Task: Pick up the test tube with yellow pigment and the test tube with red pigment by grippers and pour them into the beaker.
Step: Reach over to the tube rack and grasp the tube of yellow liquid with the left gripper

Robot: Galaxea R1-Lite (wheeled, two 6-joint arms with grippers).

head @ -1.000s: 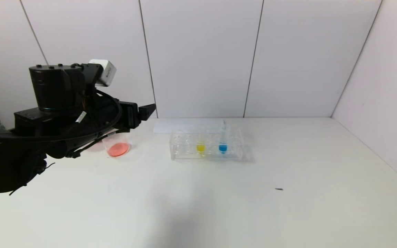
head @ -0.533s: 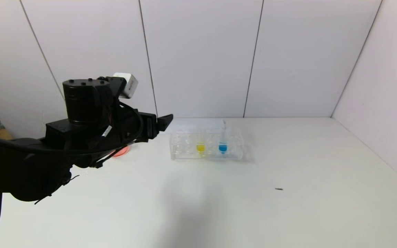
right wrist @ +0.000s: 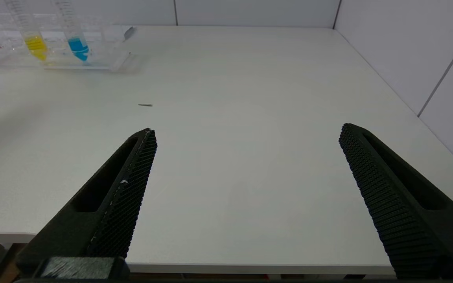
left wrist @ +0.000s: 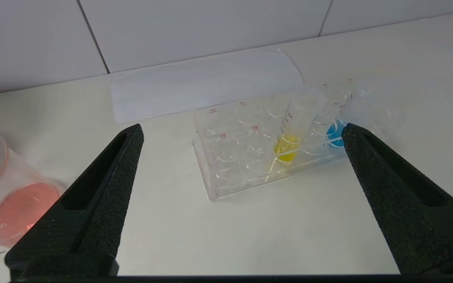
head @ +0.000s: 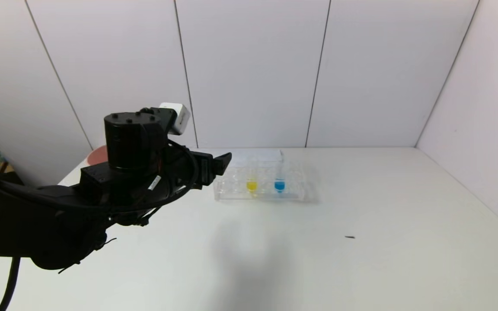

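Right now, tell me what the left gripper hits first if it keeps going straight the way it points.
Most likely the back wall, above the clear tube rack, which sits ahead between the open fingers of the left gripper, with the yellow test tube standing in it. Depth is unclear; it might hit the rack first.

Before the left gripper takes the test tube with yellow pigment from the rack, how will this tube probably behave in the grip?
The test tube with yellow pigment looks smooth and clear, so it may slip between the pads. It holds only a little liquid, so it is probably light. Being slim and round, it could roll if dropped beside the rack.
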